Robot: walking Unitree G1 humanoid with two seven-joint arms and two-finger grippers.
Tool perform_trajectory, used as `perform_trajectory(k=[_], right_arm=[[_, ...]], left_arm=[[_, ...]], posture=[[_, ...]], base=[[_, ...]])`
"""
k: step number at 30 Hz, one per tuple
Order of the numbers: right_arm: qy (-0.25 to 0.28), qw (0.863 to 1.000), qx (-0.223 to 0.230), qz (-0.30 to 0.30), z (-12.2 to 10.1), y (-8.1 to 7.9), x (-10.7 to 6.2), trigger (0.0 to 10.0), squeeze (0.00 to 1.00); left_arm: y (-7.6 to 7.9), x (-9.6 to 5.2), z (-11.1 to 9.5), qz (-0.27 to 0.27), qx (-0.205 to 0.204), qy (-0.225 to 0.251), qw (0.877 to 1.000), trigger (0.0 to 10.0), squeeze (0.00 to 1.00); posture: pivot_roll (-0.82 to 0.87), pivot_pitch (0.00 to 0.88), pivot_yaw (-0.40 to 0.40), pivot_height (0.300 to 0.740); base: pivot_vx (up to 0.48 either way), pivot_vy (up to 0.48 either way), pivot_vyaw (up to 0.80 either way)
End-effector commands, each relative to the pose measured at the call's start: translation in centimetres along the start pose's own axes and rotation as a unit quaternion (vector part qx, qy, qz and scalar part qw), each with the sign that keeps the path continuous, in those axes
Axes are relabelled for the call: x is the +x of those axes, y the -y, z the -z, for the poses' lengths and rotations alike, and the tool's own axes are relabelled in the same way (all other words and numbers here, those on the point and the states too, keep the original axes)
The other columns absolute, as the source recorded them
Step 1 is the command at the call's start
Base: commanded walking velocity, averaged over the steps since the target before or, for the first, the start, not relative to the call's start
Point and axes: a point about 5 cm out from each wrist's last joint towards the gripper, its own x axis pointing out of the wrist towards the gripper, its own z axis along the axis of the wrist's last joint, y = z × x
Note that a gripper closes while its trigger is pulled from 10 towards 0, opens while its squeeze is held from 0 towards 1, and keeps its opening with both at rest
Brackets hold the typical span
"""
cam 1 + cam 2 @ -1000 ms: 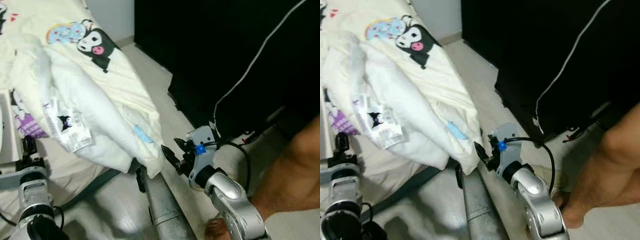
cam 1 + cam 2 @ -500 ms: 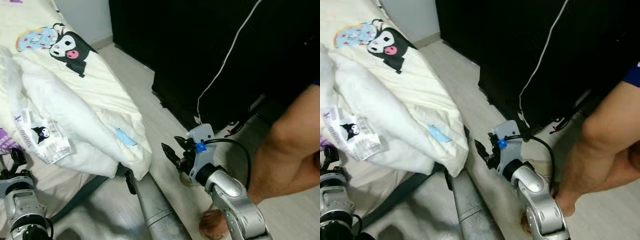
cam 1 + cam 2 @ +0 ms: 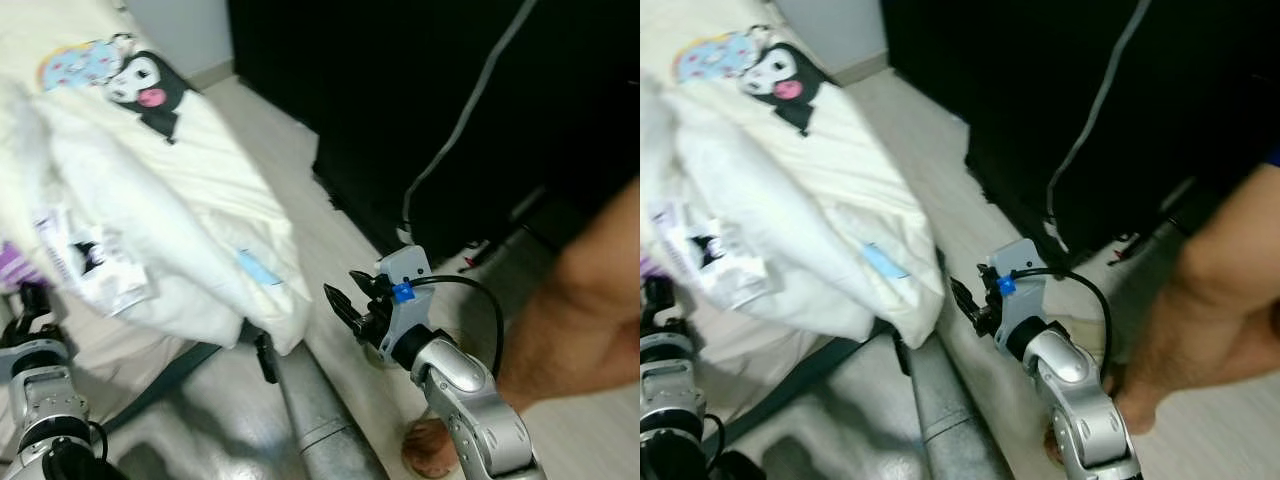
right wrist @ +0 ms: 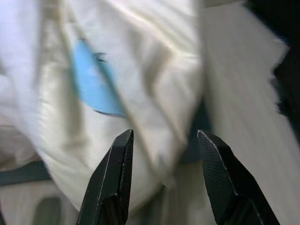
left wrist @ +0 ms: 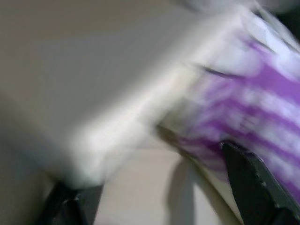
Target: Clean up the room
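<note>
A cream blanket [image 3: 190, 200] with a black cartoon print [image 3: 150, 90] and a white label [image 3: 95, 265] lies bunched on the bed, and one corner [image 3: 285, 325] hangs over the bed's edge. My right gripper [image 3: 337, 300] is open, high above the floor and just right of that corner. In the right wrist view the corner [image 4: 154, 93], with a blue patch [image 4: 93, 79], lies just beyond my right gripper [image 4: 164, 136] and is not touched. My left gripper [image 3: 28, 300] is open at the bed's near left, facing purple-striped cloth [image 5: 253, 108].
A person's bare leg [image 3: 580, 320] and foot [image 3: 430, 450] stand close on the right, beside my right arm. Black furniture [image 3: 400, 110] with a pale cord [image 3: 460, 140] fills the back right. A grey cylinder [image 3: 315, 415] and a dark bed frame bar [image 3: 170, 375] lie below the blanket.
The whole picture has swung and blurred, so the camera moved. The right gripper stays open at the same spot beside the hanging corner. The person's leg has shifted.
</note>
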Motion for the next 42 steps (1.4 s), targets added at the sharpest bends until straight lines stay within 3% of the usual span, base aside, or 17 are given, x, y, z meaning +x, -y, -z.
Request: perform_trajectory(k=[1, 4, 8, 13, 16, 17, 19, 26, 29, 31, 33, 34, 35, 36, 37, 38, 42], right_arm=[[-0.006, 1.000, 0.007, -0.005, 0.5, -0.1, -0.1, 10.0, 0.00], [-0.007, 1.000, 0.007, -0.004, 0.5, 0.0, -0.1, 10.0, 0.00], [-0.006, 1.000, 0.004, -0.003, 0.5, 0.1, 0.0, 10.0, 0.00], [-0.005, 1.000, 0.004, -0.004, 0.4, 0.2, 0.1, 10.0, 0.00], [-0.004, 1.000, 0.004, -0.004, 0.4, 0.2, 0.2, 10.0, 0.00], [-0.004, 1.000, 0.004, -0.004, 0.4, 0.2, 0.2, 10.0, 0.00], [-0.004, 1.000, 0.004, -0.005, 0.4, 0.3, 0.3, 10.0, 0.00], [-0.002, 1.000, 0.004, -0.006, 0.3, 0.3, 0.4, 10.0, 0.00], [-0.002, 1.000, 0.004, -0.006, 0.4, 0.3, 0.4, 10.0, 0.00], [-0.002, 1.000, 0.004, -0.006, 0.4, 0.2, 0.4, 10.0, 0.00], [-0.001, 1.000, 0.005, -0.006, 0.4, 0.2, 0.5, 10.0, 0.00], [-0.001, 1.000, 0.004, -0.006, 0.4, 0.2, 0.5, 10.0, 0.00], [-0.001, 1.000, 0.004, -0.006, 0.4, 0.2, 0.5, 10.0, 0.00], [-0.001, 1.000, 0.005, -0.006, 0.4, 0.2, 0.5, 10.0, 0.00], [-0.001, 1.000, 0.005, -0.006, 0.4, 0.2, 0.5, 10.0, 0.00], [-0.001, 1.000, 0.005, -0.005, 0.4, 0.2, 0.5, 10.0, 0.00], [-0.002, 1.000, 0.004, -0.004, 0.5, 0.2, 0.4, 10.0, 0.00]], left_arm=[[1.2, -1.2, 3.9, 0.073, 0.016, -0.122, 0.990, 10.0, 0.00], [2.0, -1.3, 4.2, 0.118, 0.027, -0.140, 0.983, 10.0, 0.00], [4.5, -1.2, 4.4, 0.257, 0.112, -0.194, 0.940, 10.0, 0.00], [6.9, -0.7, 3.9, 0.320, 0.181, -0.176, 0.913, 10.0, 0.00], [11.6, -1.3, 2.9, 0.434, 0.152, -0.154, 0.875, 10.0, 0.00], [11.6, -1.3, 2.9, 0.434, 0.152, -0.154, 0.875, 10.0, 0.00], [14.6, -2.5, 1.9, 0.514, 0.092, -0.150, 0.840, 10.0, 0.00], [17.0, -1.6, -0.7, 0.521, 0.085, -0.078, 0.845, 10.0, 0.00], [17.3, 1.1, -3.1, 0.430, 0.255, 0.022, 0.866, 10.0, 0.00], [17.2, 1.6, -3.4, 0.408, 0.298, 0.036, 0.862, 10.0, 0.00], [16.4, 2.7, -4.2, 0.313, 0.476, 0.066, 0.819, 10.0, 0.00], [16.2, 2.9, -4.5, 0.282, 0.529, 0.084, 0.796, 10.0, 0.00], [16.2, 2.9, -4.5, 0.282, 0.529, 0.084, 0.796, 10.0, 0.00], [15.8, 3.1, -4.5, 0.239, 0.589, 0.086, 0.767, 10.0, 0.00], [15.8, 3.1, -4.5, 0.239, 0.589, 0.086, 0.767, 10.0, 0.00], [15.3, 3.0, -4.2, 0.219, 0.621, 0.091, 0.747, 10.0, 0.00], [14.6, 2.4, -2.7, 0.191, 0.664, 0.078, 0.719, 10.0, 0.00]], posture=[[-0.36, 0.430, -0.117, 0.520], [-0.36, 0.428, -0.115, 0.520], [-0.35, 0.424, -0.111, 0.520], [-0.35, 0.422, -0.112, 0.520], [-0.35, 0.422, -0.112, 0.520], [-0.35, 0.422, -0.112, 0.520], [-0.34, 0.419, -0.115, 0.520], [-0.34, 0.417, -0.114, 0.520], [-0.33, 0.416, -0.113, 0.520], [-0.33, 0.416, -0.111, 0.520], [-0.33, 0.416, -0.109, 0.520], [-0.33, 0.416, -0.109, 0.520], [-0.33, 0.416, -0.109, 0.520], [-0.33, 0.419, -0.106, 0.520], [-0.33, 0.419, -0.106, 0.520], [-0.33, 0.418, -0.104, 0.520], [-0.34, 0.421, -0.105, 0.520]], base=[[0.000, 0.000, 0.00], [0.000, 0.000, 0.00], [0.000, 0.000, 0.00], [0.000, 0.000, 0.00], [0.000, 0.000, 0.00], [0.000, 0.000, 0.00], [0.000, 0.000, 0.00], [0.000, 0.000, 0.00], [0.000, 0.000, 0.00], [0.000, 0.000, 0.00], [0.000, 0.000, 0.00], [0.000, 0.000, 0.00], [0.000, 0.000, 0.00], [0.000, 0.000, 0.00], [0.000, 0.000, 0.00], [0.000, 0.000, 0.00], [0.000, 0.000, 0.00]])
